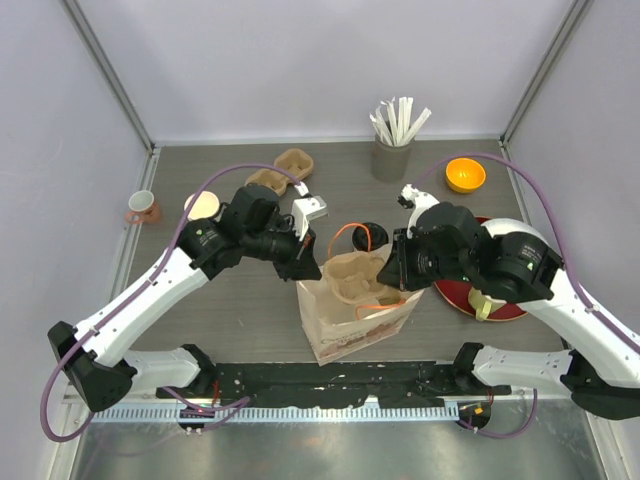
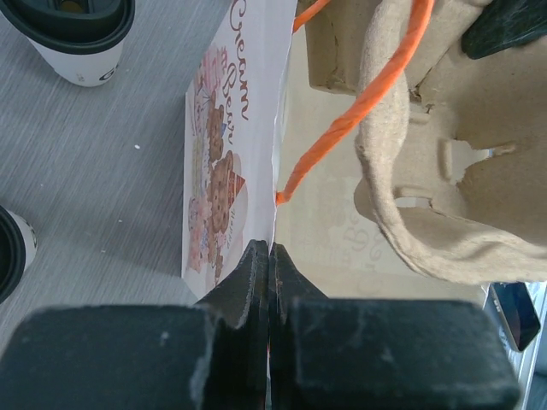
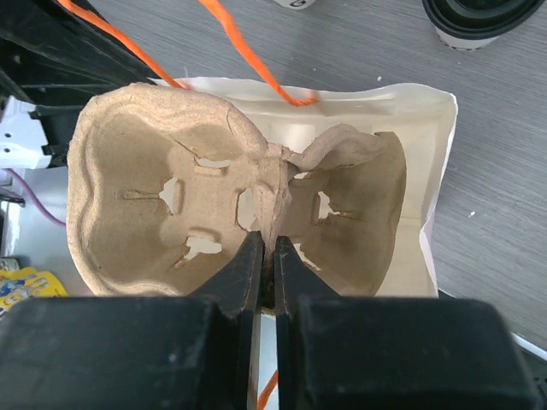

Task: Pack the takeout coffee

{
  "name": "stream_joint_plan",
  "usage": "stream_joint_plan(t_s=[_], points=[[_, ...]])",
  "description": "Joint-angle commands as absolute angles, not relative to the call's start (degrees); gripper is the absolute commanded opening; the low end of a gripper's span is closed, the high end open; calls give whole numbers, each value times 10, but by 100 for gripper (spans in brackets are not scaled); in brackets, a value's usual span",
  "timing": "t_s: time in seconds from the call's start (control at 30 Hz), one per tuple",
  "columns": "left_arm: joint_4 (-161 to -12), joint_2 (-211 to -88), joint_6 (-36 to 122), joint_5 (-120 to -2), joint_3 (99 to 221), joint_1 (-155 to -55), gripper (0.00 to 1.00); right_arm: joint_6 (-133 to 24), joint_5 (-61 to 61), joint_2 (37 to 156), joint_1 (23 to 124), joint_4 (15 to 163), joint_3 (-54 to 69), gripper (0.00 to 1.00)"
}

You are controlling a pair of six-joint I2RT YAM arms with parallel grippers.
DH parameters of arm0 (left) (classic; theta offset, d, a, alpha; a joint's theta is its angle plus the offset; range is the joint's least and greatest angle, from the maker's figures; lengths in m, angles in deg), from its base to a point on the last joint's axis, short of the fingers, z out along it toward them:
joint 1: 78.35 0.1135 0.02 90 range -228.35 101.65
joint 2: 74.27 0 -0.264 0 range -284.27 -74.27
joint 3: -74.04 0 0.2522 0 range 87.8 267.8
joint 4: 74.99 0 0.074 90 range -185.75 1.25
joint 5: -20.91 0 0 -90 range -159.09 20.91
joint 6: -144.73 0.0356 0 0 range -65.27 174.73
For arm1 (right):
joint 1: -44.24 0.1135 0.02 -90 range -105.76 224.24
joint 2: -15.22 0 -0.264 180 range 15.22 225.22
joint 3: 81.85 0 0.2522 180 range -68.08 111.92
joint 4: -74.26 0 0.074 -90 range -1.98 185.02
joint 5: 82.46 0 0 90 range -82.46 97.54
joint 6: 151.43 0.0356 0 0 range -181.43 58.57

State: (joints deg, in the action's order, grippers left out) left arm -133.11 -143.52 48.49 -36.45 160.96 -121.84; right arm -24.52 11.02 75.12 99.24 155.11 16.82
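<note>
A white paper bag (image 1: pixel 345 320) with a bear print (image 2: pixel 218 171) and orange handles stands open at the table's centre. My left gripper (image 1: pixel 308 268) (image 2: pixel 270 248) is shut on the bag's upper left edge. My right gripper (image 1: pixel 398 272) (image 3: pixel 267 239) is shut on the middle ridge of a brown pulp cup carrier (image 1: pixel 355 275) (image 3: pixel 162 196), which sits in the bag's mouth. The takeout coffee (image 1: pixel 368 237) (image 2: pixel 81 34) (image 3: pixel 479 21), a cream cup with a black lid, stands on the table just behind the bag. A second lidded cup (image 2: pixel 8 252) shows at the edge of the left wrist view.
Behind the arms are a grey holder of white straws (image 1: pixel 392 150), an orange bowl (image 1: pixel 465 175) and a spare pulp carrier (image 1: pixel 282 170). A pink mug (image 1: pixel 142 207) and a cream cup (image 1: pixel 203 206) stand at the left. A red plate (image 1: pixel 462 298) lies under my right arm.
</note>
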Motion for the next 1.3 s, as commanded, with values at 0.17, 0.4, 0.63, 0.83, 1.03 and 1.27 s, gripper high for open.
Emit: stream_joint_plan(t_s=[0.17,0.4,0.63,0.83,1.03,1.27], points=[[-1316,-1428,464,-397,1632,-1220,0,-233,188,817,1069,1581,169,1],[-1303,-1433,436,-390,1622,-1219,0,-205,254,867,1118,1586,169,1],[-1287,-1428,394,-387,1614,-1220,0,-176,312,891,1162,1539,132,1],[-1269,-1428,353,-385,1601,-1220,0,-170,310,929,1196,1519,104,4],[-1258,-1426,321,-379,1590,-1220,0,-168,293,920,1197,1467,28,5],[-1267,-1415,327,-368,1579,-1220,0,-93,306,868,1197,1455,-56,5]])
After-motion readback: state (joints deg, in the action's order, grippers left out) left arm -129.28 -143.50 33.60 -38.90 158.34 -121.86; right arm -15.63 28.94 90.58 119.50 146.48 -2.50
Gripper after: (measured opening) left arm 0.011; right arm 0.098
